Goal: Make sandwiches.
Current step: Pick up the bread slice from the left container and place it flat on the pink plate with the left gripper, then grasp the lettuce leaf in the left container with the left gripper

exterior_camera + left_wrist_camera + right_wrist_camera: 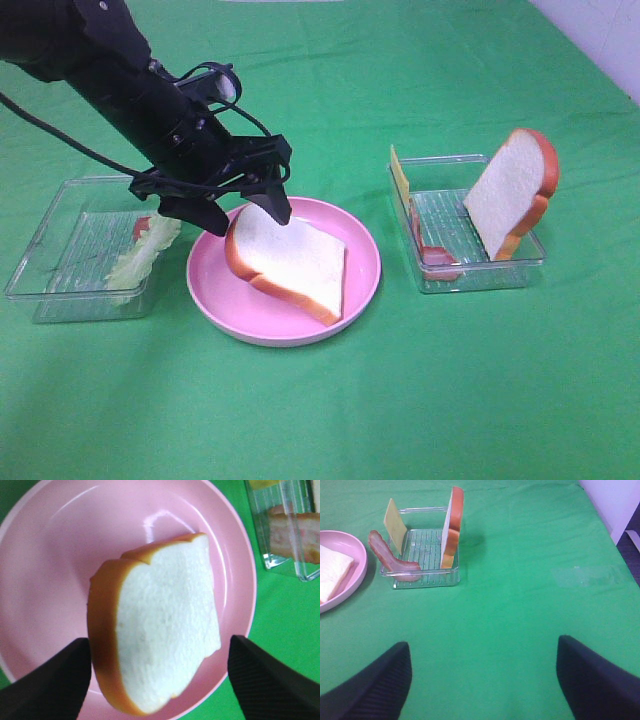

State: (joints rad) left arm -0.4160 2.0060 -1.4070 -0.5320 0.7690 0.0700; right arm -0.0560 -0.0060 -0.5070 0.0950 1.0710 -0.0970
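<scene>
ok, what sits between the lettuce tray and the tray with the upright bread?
The pink plate, one bread slice lying on it, left gripper open over the slice. The exterior high view shows it.

This looks like a robot test lab: a table (480,400) covered with plain green cloth, and a black robot arm (120,80) hanging over toy bread (295,260).

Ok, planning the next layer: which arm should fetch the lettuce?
Left. The open left gripper hovers beside the tray holding the lettuce leaf; the right gripper sits beyond the other tray, farther off.
</scene>
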